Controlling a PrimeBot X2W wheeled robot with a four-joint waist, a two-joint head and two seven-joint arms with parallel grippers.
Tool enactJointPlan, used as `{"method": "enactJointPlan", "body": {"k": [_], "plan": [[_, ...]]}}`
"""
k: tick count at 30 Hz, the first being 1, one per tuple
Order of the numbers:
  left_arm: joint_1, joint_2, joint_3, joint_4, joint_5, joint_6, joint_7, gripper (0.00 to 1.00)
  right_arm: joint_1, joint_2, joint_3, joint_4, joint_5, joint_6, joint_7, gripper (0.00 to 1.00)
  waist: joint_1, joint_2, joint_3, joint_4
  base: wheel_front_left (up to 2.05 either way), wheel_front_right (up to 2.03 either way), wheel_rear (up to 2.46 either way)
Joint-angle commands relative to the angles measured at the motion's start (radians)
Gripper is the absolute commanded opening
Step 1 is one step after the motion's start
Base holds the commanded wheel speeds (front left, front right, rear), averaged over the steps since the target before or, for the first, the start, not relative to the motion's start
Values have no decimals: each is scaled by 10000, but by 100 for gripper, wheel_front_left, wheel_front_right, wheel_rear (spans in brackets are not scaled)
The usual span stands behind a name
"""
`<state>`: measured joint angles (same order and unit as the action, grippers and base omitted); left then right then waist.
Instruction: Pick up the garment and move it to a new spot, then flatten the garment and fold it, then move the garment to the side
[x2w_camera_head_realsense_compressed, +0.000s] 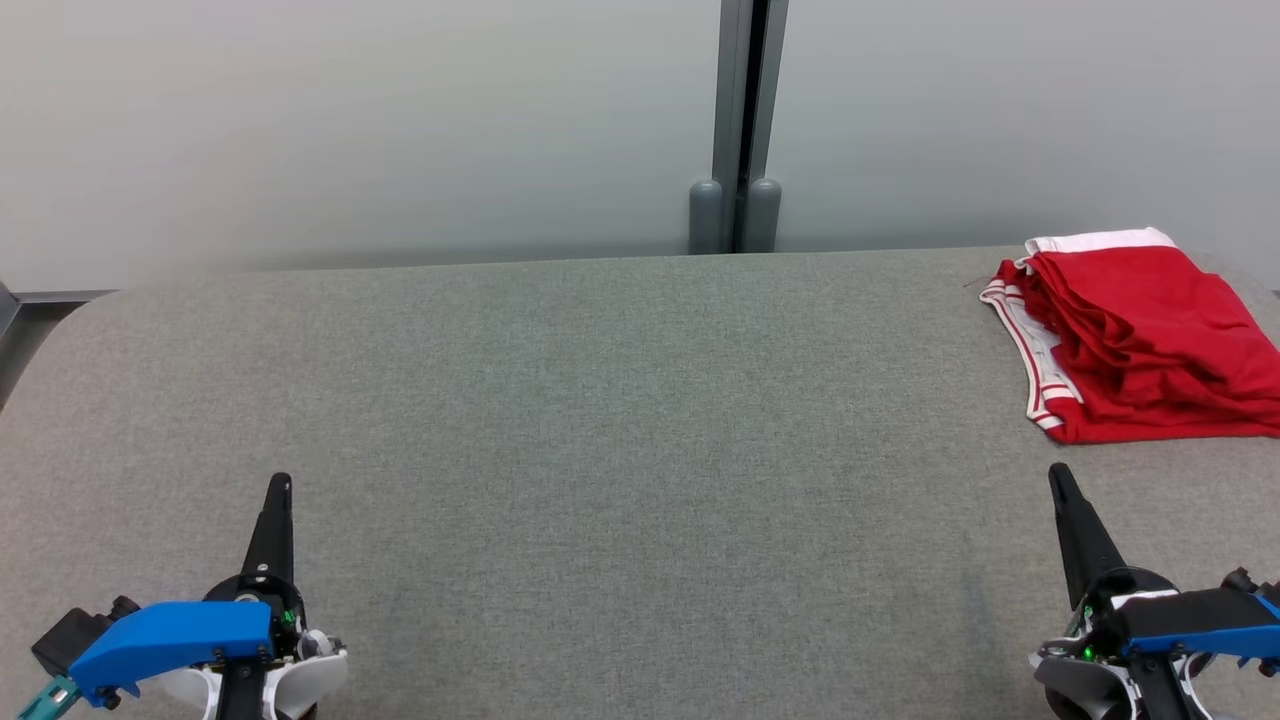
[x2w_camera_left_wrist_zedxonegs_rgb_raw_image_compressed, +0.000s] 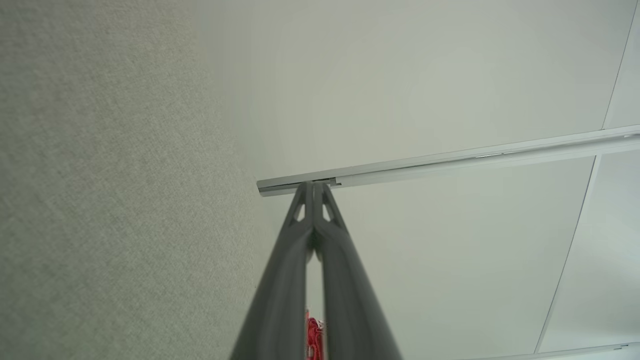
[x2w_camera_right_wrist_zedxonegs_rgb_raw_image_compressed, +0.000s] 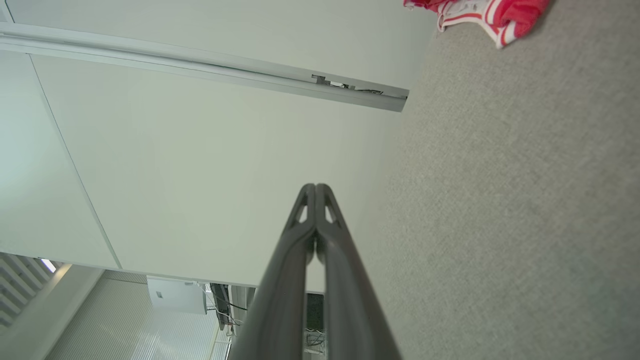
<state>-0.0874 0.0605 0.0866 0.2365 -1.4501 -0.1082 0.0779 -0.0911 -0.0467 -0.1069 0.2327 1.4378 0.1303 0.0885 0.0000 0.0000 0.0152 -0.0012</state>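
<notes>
No text, label, brand, number or sign can be read in any of the views.

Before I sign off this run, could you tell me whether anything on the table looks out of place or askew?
Nothing is spilled or damaged. The red garment lies folded at the far right of the table, its layers rumpled and uneven. The left hand and right hand are shut, clear of it.
</notes>
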Motion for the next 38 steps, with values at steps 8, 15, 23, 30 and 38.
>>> {"method": "enactJointPlan", "body": {"k": [8,15,23,30,38], "plan": [[-227,-39,168,29,-673,-149,168,0,-181,-58,-58,38,752,7,148,0,0,0,-42,4,0,0,0],[-227,-76,217,60,-1086,-193,261,0,-204,-58,-71,78,1171,7,191,0,0,0,-73,7,0,0,0],[-268,-114,291,92,-1594,-278,375,0,-234,-61,-86,133,1710,7,267,0,0,0,-114,12,0,0,0],[-261,-121,304,96,-1636,-255,400,0,-238,-60,-87,138,1762,7,277,0,0,0,-121,12,0,0,0],[-260,-119,303,96,-1637,-255,399,0,-238,-60,-86,136,1762,7,276,0,0,0,-121,12,0,0,0]]}}
